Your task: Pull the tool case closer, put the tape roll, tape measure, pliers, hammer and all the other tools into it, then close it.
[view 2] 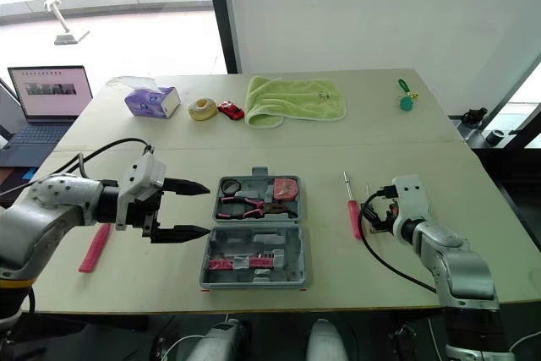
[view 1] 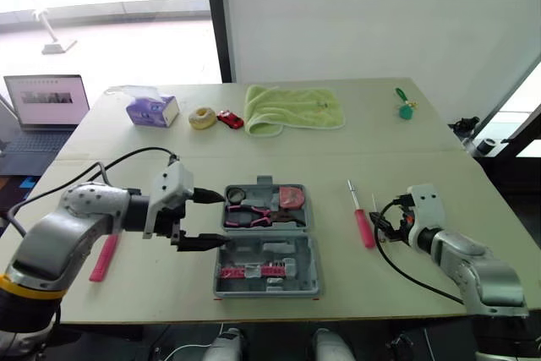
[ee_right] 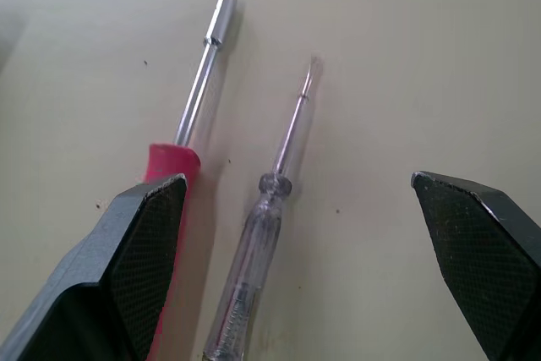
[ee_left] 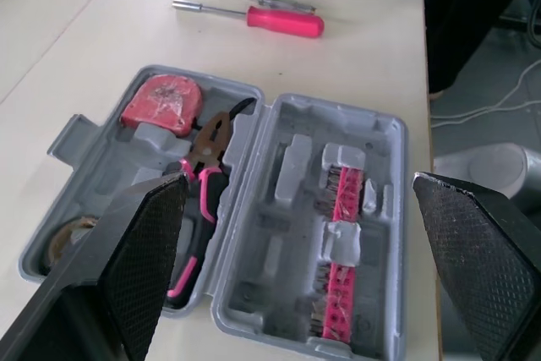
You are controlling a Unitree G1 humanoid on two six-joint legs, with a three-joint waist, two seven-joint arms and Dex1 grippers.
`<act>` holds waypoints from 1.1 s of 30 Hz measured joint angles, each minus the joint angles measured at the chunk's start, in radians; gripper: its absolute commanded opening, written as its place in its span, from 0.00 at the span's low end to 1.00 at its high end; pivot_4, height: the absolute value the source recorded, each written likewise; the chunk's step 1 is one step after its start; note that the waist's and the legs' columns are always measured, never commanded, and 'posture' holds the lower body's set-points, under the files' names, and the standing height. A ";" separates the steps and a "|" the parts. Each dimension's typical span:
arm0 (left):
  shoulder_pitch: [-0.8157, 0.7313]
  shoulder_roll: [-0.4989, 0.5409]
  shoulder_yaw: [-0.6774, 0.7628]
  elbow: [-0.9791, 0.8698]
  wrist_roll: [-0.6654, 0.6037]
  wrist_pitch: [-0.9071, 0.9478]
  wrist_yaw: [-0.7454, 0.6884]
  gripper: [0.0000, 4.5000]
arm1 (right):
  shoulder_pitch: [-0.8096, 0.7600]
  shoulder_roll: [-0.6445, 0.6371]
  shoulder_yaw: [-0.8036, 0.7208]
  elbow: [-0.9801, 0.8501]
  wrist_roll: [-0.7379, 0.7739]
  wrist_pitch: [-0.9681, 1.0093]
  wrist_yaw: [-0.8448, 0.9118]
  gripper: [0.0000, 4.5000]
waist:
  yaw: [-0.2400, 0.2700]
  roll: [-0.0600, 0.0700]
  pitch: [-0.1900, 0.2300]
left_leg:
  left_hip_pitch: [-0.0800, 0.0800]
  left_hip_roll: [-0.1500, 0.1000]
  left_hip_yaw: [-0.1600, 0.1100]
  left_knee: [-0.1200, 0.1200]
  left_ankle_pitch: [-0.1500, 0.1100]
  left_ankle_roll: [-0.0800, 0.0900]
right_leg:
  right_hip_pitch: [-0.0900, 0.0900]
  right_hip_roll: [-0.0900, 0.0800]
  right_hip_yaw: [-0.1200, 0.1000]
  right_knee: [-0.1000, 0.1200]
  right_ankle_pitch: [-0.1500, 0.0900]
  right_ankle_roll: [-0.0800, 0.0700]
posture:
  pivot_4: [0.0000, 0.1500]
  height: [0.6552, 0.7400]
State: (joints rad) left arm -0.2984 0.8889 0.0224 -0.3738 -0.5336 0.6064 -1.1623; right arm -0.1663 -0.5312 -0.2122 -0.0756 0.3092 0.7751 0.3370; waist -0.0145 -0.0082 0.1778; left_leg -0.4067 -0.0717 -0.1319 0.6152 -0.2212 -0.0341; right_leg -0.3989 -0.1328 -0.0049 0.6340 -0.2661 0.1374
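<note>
I am holding my left gripper spread wide at the 9 o'clock side of the tool case, fingertips just beside its edge. The case is lying open mid-table, carrying the tape roll at 11 o'clock, the tape measure at 1 o'clock and the pliers between them. At the case's 3 o'clock, my right gripper is gaping wide over 2 screwdrivers, the pink-handled screwdriver and the clear screwdriver. A pink tool is lying at 9 o'clock, beside my left arm.

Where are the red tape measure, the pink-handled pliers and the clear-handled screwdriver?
Red tape measure (ee_left: pixel 161 101), left wrist view, its top face.
Pink-handled pliers (ee_left: pixel 211 137), left wrist view, its metal head.
Clear-handled screwdriver (ee_right: pixel 249 251), right wrist view, its transparent handle.
</note>
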 measured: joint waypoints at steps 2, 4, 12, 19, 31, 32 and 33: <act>0.012 0.004 0.004 -0.013 -0.002 0.006 0.017 0.99 | -0.012 0.000 0.002 0.025 -0.007 0.002 -0.002 1.00 | 0.000 0.000 0.000 | 0.000 0.000 0.001 0.000 0.000 0.000 | 0.000 0.000 0.000 0.000 0.000 0.000 | 1.00 1.00; 0.015 0.004 0.005 -0.021 -0.004 0.015 0.030 0.99 | -0.021 0.001 0.004 0.047 -0.012 0.002 0.000 1.00 | 0.000 0.000 0.000 | 0.000 0.000 0.002 0.000 0.000 0.000 | 0.000 0.000 0.000 0.000 0.000 0.000 | 1.00 1.00; 0.015 0.003 0.004 -0.020 -0.011 0.014 0.054 0.99 | -0.051 0.003 0.031 0.083 -0.030 -0.011 0.003 0.95 | 0.000 0.000 0.000 | 0.000 0.000 0.002 0.000 0.000 0.000 | 0.000 0.000 0.000 0.000 0.000 0.000 | 1.00 1.00; 0.010 -0.006 -0.003 -0.002 -0.003 0.002 0.057 1.00 | -0.054 0.005 0.050 0.104 -0.038 0.000 0.003 0.26 | -0.001 0.000 0.000 | 0.000 0.000 0.002 0.000 0.000 0.000 | 0.000 0.000 0.000 0.000 0.000 0.000 | 1.00 1.00; 0.008 -0.027 -0.006 0.023 0.027 -0.030 0.078 1.00 | -0.094 0.003 0.066 0.198 -0.079 -0.086 0.045 0.00 | -0.004 -0.001 -0.001 | 0.003 0.000 0.002 0.001 0.000 0.000 | 0.003 0.000 0.000 0.000 0.000 0.000 | 1.00 1.00; 0.009 -0.029 -0.006 0.023 0.029 -0.031 0.082 1.00 | -0.094 0.003 0.066 0.199 -0.080 -0.085 0.045 0.00 | -0.004 -0.001 -0.001 | 0.002 0.000 0.002 0.001 0.000 0.000 | 0.003 0.000 0.000 0.000 0.000 0.000 | 1.00 1.00; 0.010 -0.030 -0.006 0.023 0.030 -0.031 0.084 1.00 | -0.094 0.002 0.065 0.198 -0.080 -0.085 0.046 0.00 | -0.003 -0.001 -0.001 | 0.002 0.000 0.002 0.001 0.000 0.000 | 0.003 0.000 0.000 0.000 0.000 0.000 | 1.00 1.00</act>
State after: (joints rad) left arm -0.2882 0.8592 0.0159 -0.3509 -0.5038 0.5751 -1.0778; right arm -0.2606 -0.5295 -0.1468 0.1225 0.2294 0.6905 0.3830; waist -0.0178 -0.0093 0.1768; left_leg -0.4042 -0.0717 -0.1298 0.6157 -0.2210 -0.0345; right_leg -0.3963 -0.1326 -0.0048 0.6343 -0.2658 0.1373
